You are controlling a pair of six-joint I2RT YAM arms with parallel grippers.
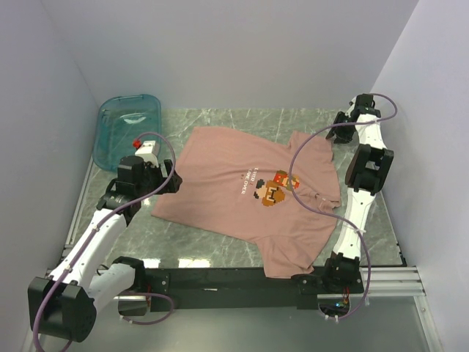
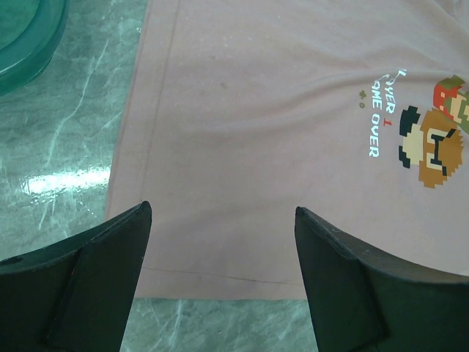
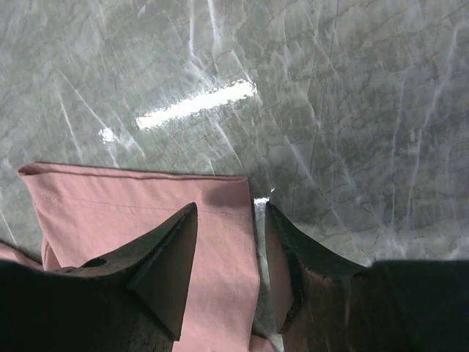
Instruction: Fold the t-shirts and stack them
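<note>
Left gripper (image 2: 220, 286) hangs wide open above the hem of the t-shirt (image 1: 242, 198), which lies spread flat, print up, on the table (image 1: 220, 121). Farther off, the right gripper (image 3: 231, 213) straddles the far sleeve (image 3: 146, 198) at its edge, jaws half apart and clamping nothing, probably readying a fold.

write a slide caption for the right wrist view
right tool, jaws apart, at a sleeve corner of the pink shirt on the table

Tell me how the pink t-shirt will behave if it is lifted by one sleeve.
The t-shirt lies flat with soft wrinkles, so it will probably go limp and drape. Its thin, flat hem suggests it is light. On the glossy marble table it may slide and bunch rather than stay spread.
</note>
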